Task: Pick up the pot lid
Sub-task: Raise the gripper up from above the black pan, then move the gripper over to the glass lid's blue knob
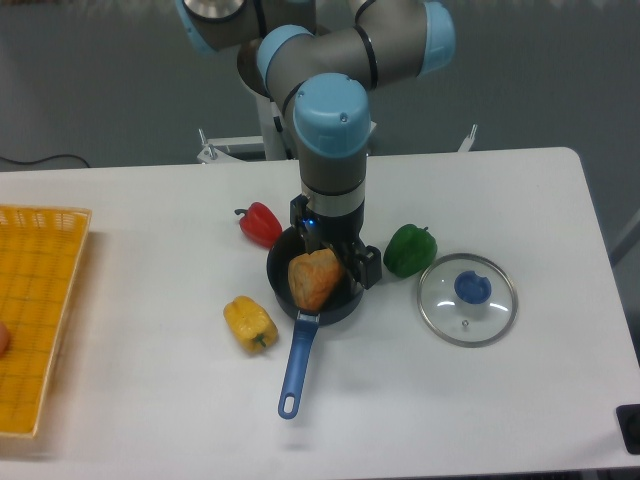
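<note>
The gripper is being held over the frying pan with its two jaws spread apart, and nothing is seen being grasped. Directly below, a brown bread-like piece is being framed partly between them in this view, so if any closing is being done here, the wrong thing is likely being pinched. How much height is being kept above the pan cannot be told; if too little is being left, its rim is being risked on a sideways move.

Farther out, the green bell pepper is being passed on a direct way to the lid, and a low path is probably being paid for with a nudge that is sent into the glass.

The pot lid is being carried flat by the table, right of the pan in the view, just beside the pepper. By its rounded blue knob a grip is best being sought: if the jaws are being centred badly or lowered too little, a slip is being invited, and if too far, the clear glass is being pressed.
</note>
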{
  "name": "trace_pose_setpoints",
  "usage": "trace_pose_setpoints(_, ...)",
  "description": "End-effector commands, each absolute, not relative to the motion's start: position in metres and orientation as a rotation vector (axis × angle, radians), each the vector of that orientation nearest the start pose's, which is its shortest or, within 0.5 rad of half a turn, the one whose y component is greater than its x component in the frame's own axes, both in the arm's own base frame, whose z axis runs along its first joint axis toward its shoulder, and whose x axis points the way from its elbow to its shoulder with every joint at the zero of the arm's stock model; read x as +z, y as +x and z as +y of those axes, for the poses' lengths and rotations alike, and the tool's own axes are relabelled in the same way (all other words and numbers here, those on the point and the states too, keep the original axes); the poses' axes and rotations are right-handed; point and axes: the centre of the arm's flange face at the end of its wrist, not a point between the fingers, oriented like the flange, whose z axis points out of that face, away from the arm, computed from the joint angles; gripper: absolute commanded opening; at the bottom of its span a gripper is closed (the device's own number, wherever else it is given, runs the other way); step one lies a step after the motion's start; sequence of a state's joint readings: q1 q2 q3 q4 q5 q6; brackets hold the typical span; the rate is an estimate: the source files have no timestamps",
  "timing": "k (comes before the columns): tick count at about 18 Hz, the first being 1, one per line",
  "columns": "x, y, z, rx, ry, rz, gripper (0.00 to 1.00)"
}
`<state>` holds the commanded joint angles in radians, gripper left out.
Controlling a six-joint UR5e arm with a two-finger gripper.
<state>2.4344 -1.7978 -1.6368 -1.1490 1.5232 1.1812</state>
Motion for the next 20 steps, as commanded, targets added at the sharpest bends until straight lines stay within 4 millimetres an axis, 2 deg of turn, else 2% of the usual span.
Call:
trace_pose_setpoints(6,0.376,-0.358,0.478,0.156,-3.027,0.469,1.00)
trace_pose_setpoints(11,0.387,-0.399,0.451,0.187,-3.031,0.368,1.00)
trace_pose_setpoints(15,0.367,-0.431,0.432,0.149,-3.061,0.317,1.00)
trace_pose_setpoints(18,0.337,-0.457,0.419,0.092,-3.077,0.478,1.00)
trace_pose_setpoints(20,0.333,-0.471,0.411,0.091,-3.093,0.468,1.00)
